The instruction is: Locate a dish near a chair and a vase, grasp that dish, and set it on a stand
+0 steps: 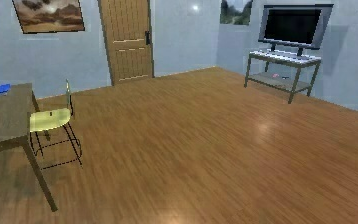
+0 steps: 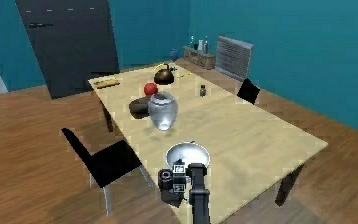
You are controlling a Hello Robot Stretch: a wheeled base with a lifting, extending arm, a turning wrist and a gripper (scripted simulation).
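The shallow, pale grey round dish (image 2: pixel 188 153) lies on the light wooden surface (image 2: pixel 257 135), low in the middle of the arm side view and near the surface's closest edge. It looks stiff, light and smooth, probably breakable, so the thin rim seems the best place to take hold, with a level lift. The dark pincer (image 2: pixel 171 185) sits just below and left of the dish; I cannot tell whether it touches or holds it, nor how its fingers are set. Further up stands a clear glass vase (image 2: pixel 163 110), and a black chair (image 2: pixel 107 160) is at lower left. In the forward view's upper right is a grey metal stand (image 1: pixel 282 68).
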